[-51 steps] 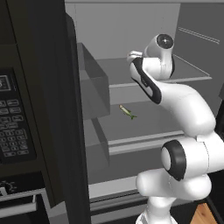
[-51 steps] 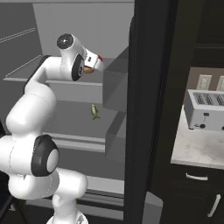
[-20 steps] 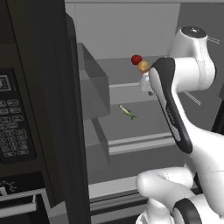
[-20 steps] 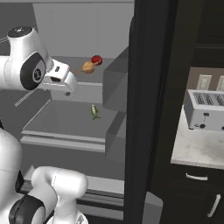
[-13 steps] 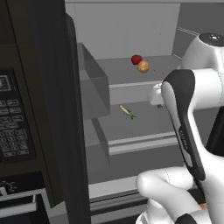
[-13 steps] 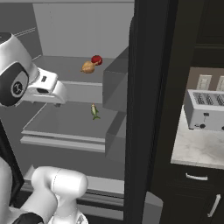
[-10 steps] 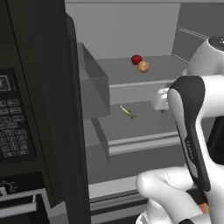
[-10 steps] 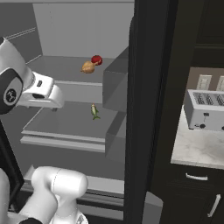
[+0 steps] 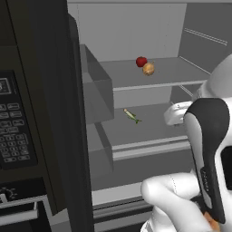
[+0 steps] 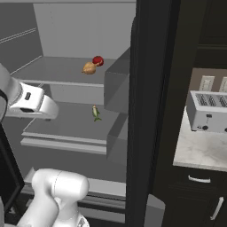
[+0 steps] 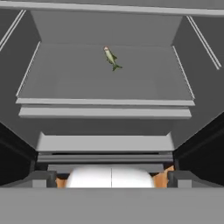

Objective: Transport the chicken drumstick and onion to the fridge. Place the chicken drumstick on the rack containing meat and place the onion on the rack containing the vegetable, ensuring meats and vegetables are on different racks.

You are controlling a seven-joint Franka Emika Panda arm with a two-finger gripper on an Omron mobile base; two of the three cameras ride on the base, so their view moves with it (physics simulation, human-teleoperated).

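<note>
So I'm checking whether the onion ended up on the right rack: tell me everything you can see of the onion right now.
The onion is a small round tan-golden bulb, smooth and a little glossy, with a thin stalk end showing in the right base view. It sits on the upper grey shelf of the open fridge, close beside a round red fruit; whether they touch I cannot tell. Nothing holds it. The shelf below carries a small greenish fish.

- Inside the fridge [image 9: 190, 41], the onion [image 9: 148, 69] sits on an upper shelf, touching an apple [image 9: 141, 61] just behind it.
- One shelf down lies a fish [image 9: 131, 115].
</note>
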